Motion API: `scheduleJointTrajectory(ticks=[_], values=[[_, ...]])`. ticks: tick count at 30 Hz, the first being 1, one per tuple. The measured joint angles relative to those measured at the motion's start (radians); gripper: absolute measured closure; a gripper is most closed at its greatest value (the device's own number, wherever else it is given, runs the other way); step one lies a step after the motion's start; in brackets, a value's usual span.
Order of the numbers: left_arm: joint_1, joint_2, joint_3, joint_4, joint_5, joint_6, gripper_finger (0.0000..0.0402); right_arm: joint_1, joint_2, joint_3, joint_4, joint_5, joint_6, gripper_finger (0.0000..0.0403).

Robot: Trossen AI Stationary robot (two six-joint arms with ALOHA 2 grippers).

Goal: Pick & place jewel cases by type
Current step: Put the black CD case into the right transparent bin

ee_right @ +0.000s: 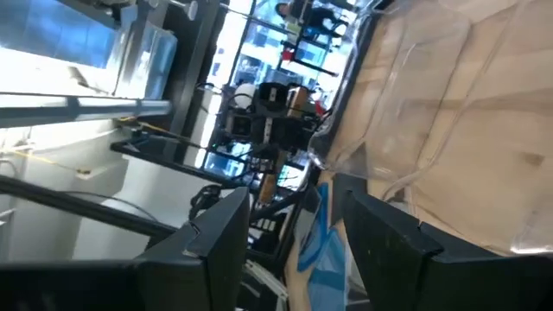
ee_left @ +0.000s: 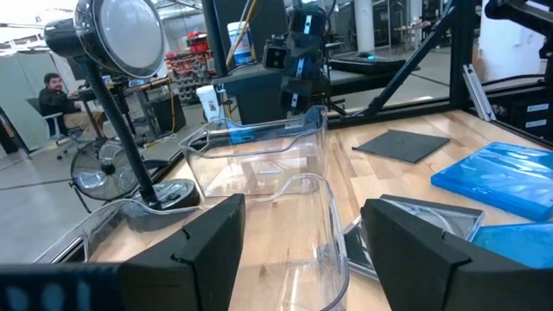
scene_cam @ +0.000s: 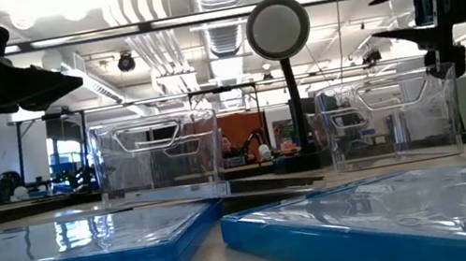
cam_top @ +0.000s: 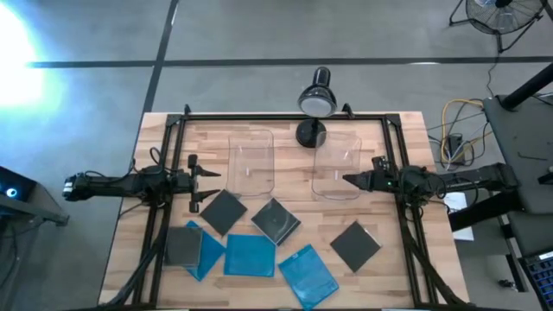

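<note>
Seven thin square plastic jewel cases lay spread along the near half of the pale wooden counter [cam_top: 406, 147], none yet sorted: four dark grey ones [cam_top: 224, 212] and three translucent bright blue ones [cam_top: 250, 256], a few overlapping at their edges. Two clear rectangular plastic bins stood farther back, the left bin [cam_top: 251, 161] and the right bin [cam_top: 337, 164], each seemingly meant for one colour, and both looked empty. Between them at the far edge stood a black desk lamp with a round head [cam_top: 316, 97], probably there to light the work.

The left hand [cam_top: 195, 182] hovered just beside the left bin and above the nearest grey case, its fingers spread and holding nothing; I judged it poised to begin on the pile close to it. The right hand [cam_top: 349, 180] hung at the right bin's side, and its wrist view showed a gap between its dark fingers [ee_right: 216, 242], so it too was spread and empty.

The high view alone gave the count and layout of the cases. The low view, level with the counter, showed two blue cases [scene_cam: 72, 247] as thick slabs up close, and both bins bare inside. The left wrist view revealed the bins' curved rims and the other arm beyond them.
</note>
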Motion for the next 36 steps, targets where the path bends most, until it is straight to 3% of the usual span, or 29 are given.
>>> scheduleJointTrajectory(ticks=[6,12,15,19,22,24,26,30,32,36], values=[[0.000,0.000,0.000,0.006,-0.001,0.003,0.0188,-0.001,0.011,0.000,0.031,0.079,0.093,0.0223],[-0.001,0.000,0.001,0.120,0.014,-0.233,0.0188,0.000,0.022,0.000,0.043,0.048,0.206,0.0223],[-0.002,0.001,0.005,0.199,0.033,-0.606,0.0188,0.007,0.050,0.034,0.042,-0.010,0.243,0.0223],[0.001,0.000,0.006,0.386,-0.123,-1.039,0.0188,0.006,0.096,0.148,0.044,-0.075,0.172,0.0223],[0.000,-0.001,0.003,0.417,-0.173,-1.183,0.0188,0.006,0.126,0.253,0.039,-0.079,0.045,0.0223],[0.000,-0.002,0.003,0.421,-0.179,-1.209,0.0188,0.009,0.149,0.337,-0.051,-0.082,0.003,0.0223],[-0.001,0.005,0.002,0.413,-0.152,-1.262,0.0188,0.021,0.189,0.437,-0.264,-0.117,0.013,0.0223],[-0.004,0.051,0.004,0.328,0.106,-1.413,0.0188,0.066,0.322,0.600,-0.752,-0.241,0.092,0.0223],[-0.017,0.090,0.022,0.256,0.195,-1.461,0.0188,0.106,0.383,0.654,-0.865,-0.284,0.107,0.0223],[-0.082,0.186,0.107,0.040,0.236,-1.449,0.0188,0.207,0.497,0.704,-0.927,-0.307,0.129,0.0223]])
